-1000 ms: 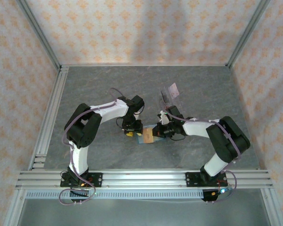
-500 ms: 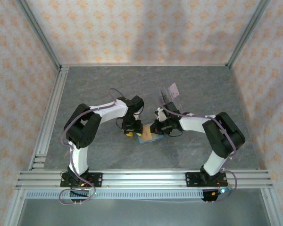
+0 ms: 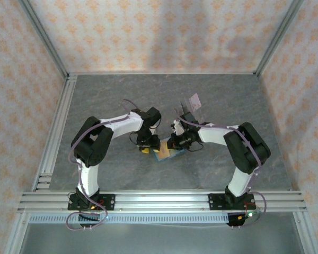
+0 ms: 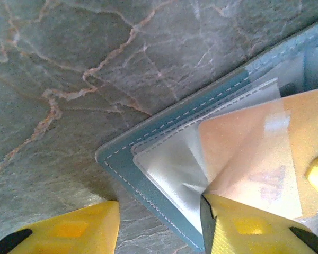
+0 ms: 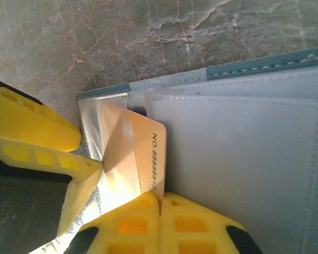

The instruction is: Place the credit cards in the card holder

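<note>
One card sat halfway in the wallet, pinched by the right gripper; the open left gripper seemed to steady the wallet.

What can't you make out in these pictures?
Peach plastic card: its printed number runs behind the shut right pincer, right wrist view.
Teal stitched folding wallet: largely covered by the left pincer and right pincer, top view; too small to judge the card's depth.
Clear slotted stand at the back: too small to count cards, top view.
</note>
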Action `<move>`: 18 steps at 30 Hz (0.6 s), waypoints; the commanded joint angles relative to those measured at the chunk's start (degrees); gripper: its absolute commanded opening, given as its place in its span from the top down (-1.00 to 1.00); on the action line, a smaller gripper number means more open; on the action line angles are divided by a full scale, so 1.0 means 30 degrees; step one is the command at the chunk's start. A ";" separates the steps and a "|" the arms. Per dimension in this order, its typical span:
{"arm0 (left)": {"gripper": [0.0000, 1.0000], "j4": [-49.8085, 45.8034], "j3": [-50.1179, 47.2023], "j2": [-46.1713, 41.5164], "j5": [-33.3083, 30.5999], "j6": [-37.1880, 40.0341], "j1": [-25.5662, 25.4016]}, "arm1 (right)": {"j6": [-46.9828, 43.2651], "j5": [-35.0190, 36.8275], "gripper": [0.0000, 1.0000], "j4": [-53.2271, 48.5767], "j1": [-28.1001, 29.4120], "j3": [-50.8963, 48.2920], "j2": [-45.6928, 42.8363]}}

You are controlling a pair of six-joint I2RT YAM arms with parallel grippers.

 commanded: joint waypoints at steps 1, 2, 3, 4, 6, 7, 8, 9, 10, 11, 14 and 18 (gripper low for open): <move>0.09 -0.0804 -0.0602 -0.1594 0.0565 -0.0584 0.0619 | -0.0584 0.0711 1.00 -0.1382 0.0190 -0.0144 0.0335; 0.10 -0.0648 -0.0825 -0.2048 0.0807 -0.0863 0.0760 | -0.0542 0.0844 1.00 -0.1402 0.0170 -0.0205 0.0339; 0.13 -0.0532 -0.0993 -0.2367 0.0961 -0.0974 0.0900 | -0.0511 0.0909 1.00 -0.1432 0.0175 -0.0235 0.0385; 0.16 -0.0458 -0.1141 -0.2651 0.1108 -0.1070 0.0993 | -0.0439 0.0943 1.00 -0.1442 0.0174 -0.0291 0.0429; 0.31 -0.0424 -0.1233 -0.2879 0.1311 -0.1198 0.1006 | -0.0197 0.0889 1.00 -0.1246 0.0185 -0.0486 0.0381; 0.43 -0.0355 -0.1260 -0.2898 0.1378 -0.1264 0.1021 | -0.0013 0.0896 1.00 -0.1071 0.0173 -0.0645 0.0303; 0.53 -0.0271 -0.1274 -0.2843 0.1422 -0.1365 0.1006 | 0.0164 0.0924 1.00 -0.0885 0.0183 -0.0797 0.0232; 0.59 -0.0227 -0.1237 -0.2734 0.1473 -0.1388 0.1010 | 0.0350 0.0982 1.00 -0.0723 0.0170 -0.0969 0.0154; 0.67 -0.0162 -0.1183 -0.2577 0.1517 -0.1444 0.1006 | 0.0674 0.0991 1.00 -0.0437 0.0174 -0.1224 0.0074; 0.72 -0.0154 -0.1098 -0.2387 0.1540 -0.1475 0.1006 | 0.1045 0.0952 1.00 -0.0034 0.0186 -0.1528 -0.0015; 0.81 -0.0223 -0.0759 -0.1897 0.1490 -0.1393 0.0980 | 0.1833 0.0989 1.00 0.0981 0.0285 -0.2475 -0.0379; 0.84 -0.0387 -0.0539 -0.1314 0.1362 -0.1130 0.1001 | 0.2624 0.1258 1.00 0.1670 0.0371 -0.3392 -0.0918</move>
